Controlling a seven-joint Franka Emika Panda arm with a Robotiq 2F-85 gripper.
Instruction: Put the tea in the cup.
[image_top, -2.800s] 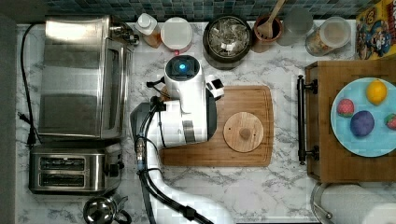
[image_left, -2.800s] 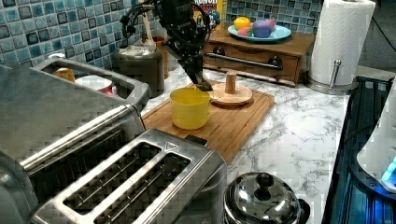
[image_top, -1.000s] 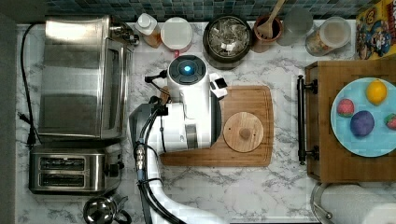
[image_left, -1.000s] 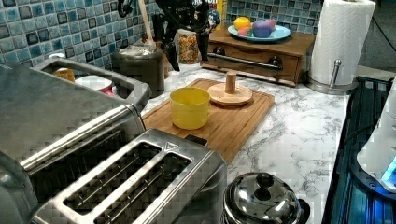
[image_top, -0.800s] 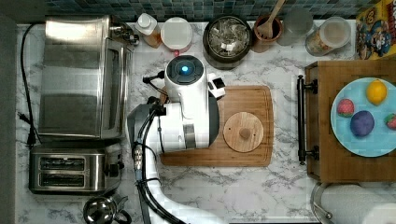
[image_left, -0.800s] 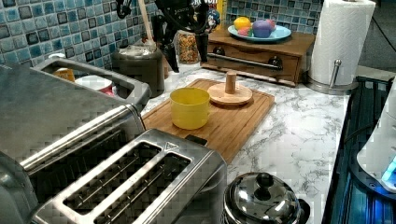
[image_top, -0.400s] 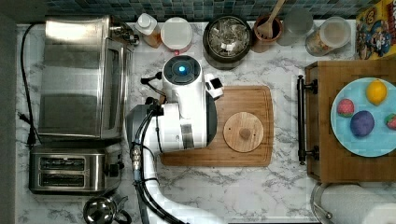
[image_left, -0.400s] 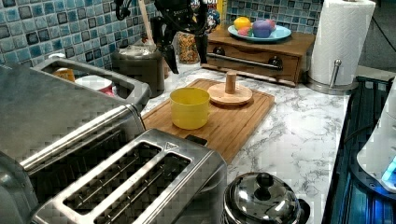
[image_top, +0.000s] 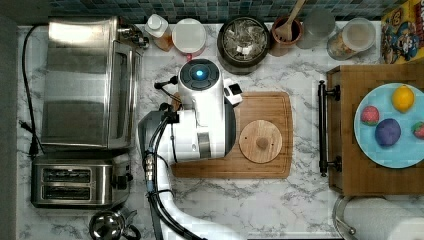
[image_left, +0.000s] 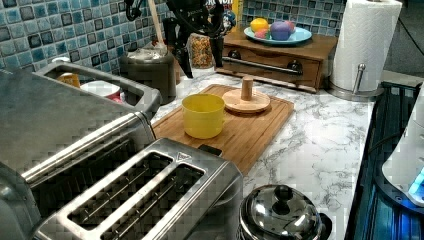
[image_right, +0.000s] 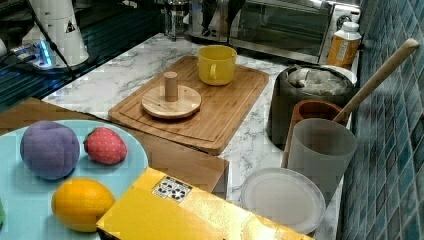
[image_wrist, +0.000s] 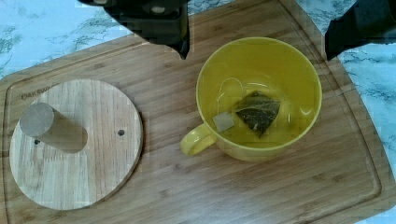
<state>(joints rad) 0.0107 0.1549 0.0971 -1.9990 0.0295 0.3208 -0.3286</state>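
Note:
A yellow cup (image_left: 202, 115) (image_right: 216, 64) stands on the wooden cutting board (image_left: 260, 125). In the wrist view a dark, wet tea bag (image_wrist: 258, 112) with its square tag lies at the bottom of this yellow cup (image_wrist: 289, 65). My gripper (image_left: 201, 60) (image_wrist: 257, 46) hangs open well above the cup, nothing between its fingers. More pale tea bags (image_top: 245, 39) (image_right: 317, 80) fill the dark pot at the back. A red-pink cup (image_top: 189, 36) (image_left: 102, 90), white from above, stands beside that pot. In the top view my arm covers the yellow cup.
A wooden disc with a peg (image_top: 260, 141) sits on the board beside the yellow cup. A toaster oven (image_top: 87, 82) and toaster (image_top: 75, 186) flank the top view's left. A brown pot with a spoon (image_top: 286, 30), jars, a fruit plate (image_top: 387, 125) and a paper towel roll (image_left: 367, 42) stand around.
The gripper was down at the yellow cup and has risen clear of it, open. Over the last second it stayed almost still.

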